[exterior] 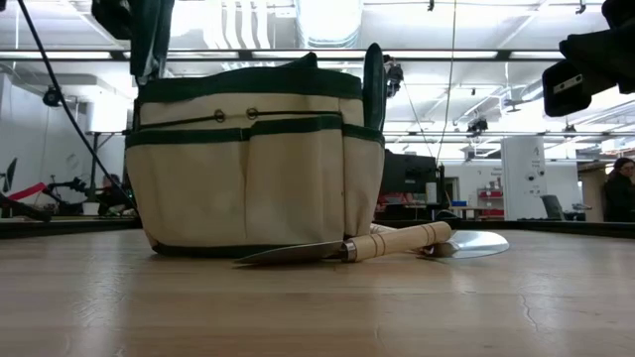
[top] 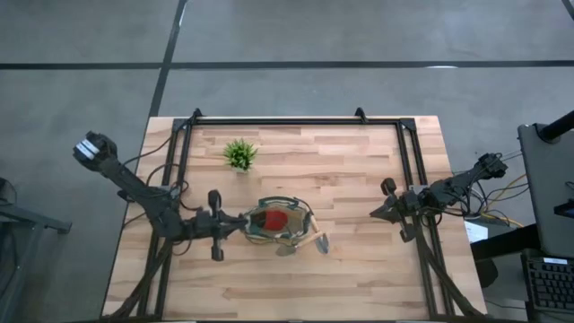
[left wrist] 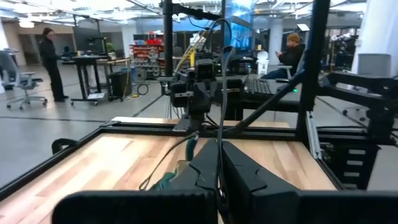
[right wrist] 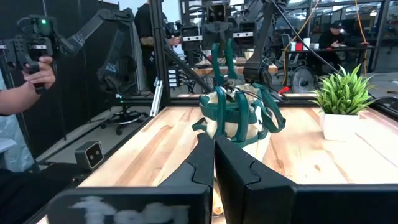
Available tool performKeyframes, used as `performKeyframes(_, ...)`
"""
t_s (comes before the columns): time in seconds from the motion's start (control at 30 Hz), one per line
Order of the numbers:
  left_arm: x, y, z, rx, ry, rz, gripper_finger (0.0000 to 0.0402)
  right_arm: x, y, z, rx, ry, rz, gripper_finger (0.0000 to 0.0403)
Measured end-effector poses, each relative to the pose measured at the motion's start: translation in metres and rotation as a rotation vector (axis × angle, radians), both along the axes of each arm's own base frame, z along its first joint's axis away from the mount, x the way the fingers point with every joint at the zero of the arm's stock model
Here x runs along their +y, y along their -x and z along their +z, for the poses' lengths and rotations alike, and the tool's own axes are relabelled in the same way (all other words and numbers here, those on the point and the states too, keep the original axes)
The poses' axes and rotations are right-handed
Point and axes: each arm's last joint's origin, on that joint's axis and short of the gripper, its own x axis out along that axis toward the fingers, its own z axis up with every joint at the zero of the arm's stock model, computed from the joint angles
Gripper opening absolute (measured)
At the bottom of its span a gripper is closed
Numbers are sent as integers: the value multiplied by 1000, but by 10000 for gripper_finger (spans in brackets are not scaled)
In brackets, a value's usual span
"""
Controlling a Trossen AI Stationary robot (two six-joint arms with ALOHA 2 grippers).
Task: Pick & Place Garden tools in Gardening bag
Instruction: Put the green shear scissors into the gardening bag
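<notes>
My left gripper has its fingers pressed together with nothing between them, and it sits right at the left rim of the gardening bag, well above the table. My right gripper is likewise closed, its two fingers meeting in front of the wrist camera and holding nothing; it hangs over the right side of the table, well apart from the bag, and points toward it. The bag stands upright near the middle of the table, tan with dark green trim and handles, and from above I can see a red-headed piece lying inside it. On the table against the bag's right side lie two wooden-handled tools: from the low camera I see one lying flat with its narrow metal blade pointing along the foot of the bag, and behind it a trowel with a broad rounded blade resting flat on the wood. They lie close together, their handles crossing or touching, I cannot tell which. A small green plant in a white pot stands toward the back of the table, apart from the bag. Through the right wrist camera I see a person's hand holding a dark device off the table's edge.
</notes>
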Motion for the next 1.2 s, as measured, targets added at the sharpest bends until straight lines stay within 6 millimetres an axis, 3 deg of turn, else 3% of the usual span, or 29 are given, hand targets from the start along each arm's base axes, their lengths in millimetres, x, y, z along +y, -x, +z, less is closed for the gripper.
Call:
performKeyframes(0.27, -7, 8, -1, 28, -44, -35, 13, 0, 0, 0, 0, 0, 0, 8)
performKeyframes(0.6, -8, 30, -6, 137, -125, 97, 14, 0, 0, 0, 0, 0, 0, 8)
performKeyframes(0.9, -9, 46, -5, 158, -104, 23, 14, 0, 0, 0, 1, 0, 0, 8)
performKeyframes(1.2, -3, 43, -14, 204, -57, 70, 14, 0, 0, 0, 0, 0, 0, 8)
